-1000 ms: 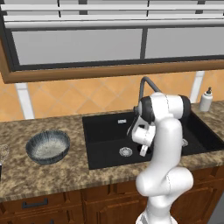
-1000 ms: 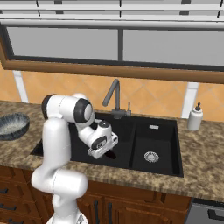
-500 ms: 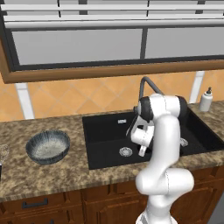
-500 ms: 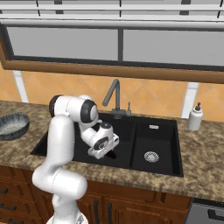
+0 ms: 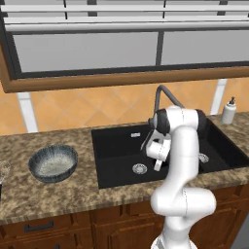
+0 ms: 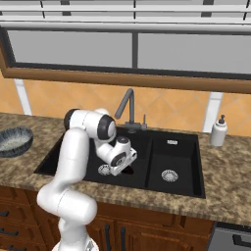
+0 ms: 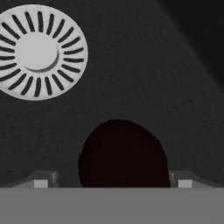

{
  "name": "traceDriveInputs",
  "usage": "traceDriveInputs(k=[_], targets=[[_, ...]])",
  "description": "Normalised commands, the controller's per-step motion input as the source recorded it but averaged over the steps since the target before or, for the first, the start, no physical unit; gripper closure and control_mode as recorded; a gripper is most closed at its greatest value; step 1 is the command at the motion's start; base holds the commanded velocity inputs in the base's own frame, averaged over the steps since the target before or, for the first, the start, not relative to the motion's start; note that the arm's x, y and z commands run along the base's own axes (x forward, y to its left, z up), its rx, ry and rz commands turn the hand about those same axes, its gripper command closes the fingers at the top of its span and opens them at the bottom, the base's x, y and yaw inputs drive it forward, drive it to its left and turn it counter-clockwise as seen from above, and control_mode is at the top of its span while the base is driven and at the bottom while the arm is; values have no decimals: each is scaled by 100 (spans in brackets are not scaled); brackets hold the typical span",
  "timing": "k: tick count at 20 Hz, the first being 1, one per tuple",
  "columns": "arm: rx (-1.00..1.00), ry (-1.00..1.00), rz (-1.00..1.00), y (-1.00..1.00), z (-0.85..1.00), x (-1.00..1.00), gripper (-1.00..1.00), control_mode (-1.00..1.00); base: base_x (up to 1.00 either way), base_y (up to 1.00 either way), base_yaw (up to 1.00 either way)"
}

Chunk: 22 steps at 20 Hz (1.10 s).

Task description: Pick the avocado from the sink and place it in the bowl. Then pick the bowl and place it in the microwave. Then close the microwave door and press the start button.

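Left base view: one granite counter [image 5: 58,194] runs the width of the scene, with one black sink [image 5: 116,146] set into it. The sink has two basins, each with one round steel drain; the left basin's drain [image 5: 139,168] lies just beside the robot's hand, and the right basin's drain [image 5: 203,157] is partly hidden behind the arm. One grey gooseneck tap [image 5: 163,95] rises behind the sink. One bowl [image 5: 53,163] stands upright on the counter, well apart to the left of the sink. One white soap bottle [image 5: 228,111] stands at the far right of the counter.

The arm bends down into the left basin. One gripper [image 7: 114,184] hangs low over the basin floor, its jaws spread wide, with one finger tip [image 7: 41,180] on each side of the fruit.

Hand view: one avocado [image 7: 124,154] lies on the black sink floor, between the two tips, gripped by neither. One drain shows up and to the left of it in this view, apart from it
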Motion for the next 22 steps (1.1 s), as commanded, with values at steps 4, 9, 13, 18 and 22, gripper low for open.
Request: traceDriveInputs(k=[4, 9, 13, 18, 22], targets=[[-2, 0, 0, 17, -42, 5, 100, -100, 0, 0, 0], [0, 0, 0, 41, 5, -5, 100, -100, 0, 0, 0], [0, -3, 0, 63, 60, -22, 100, -100, 0, 0, 0], [0, -18, 0, 27, 82, -29, 100, -100, 0, 0, 0], [1, -20, 0, 11, 73, -31, 100, -100, 0, 0, 0]])
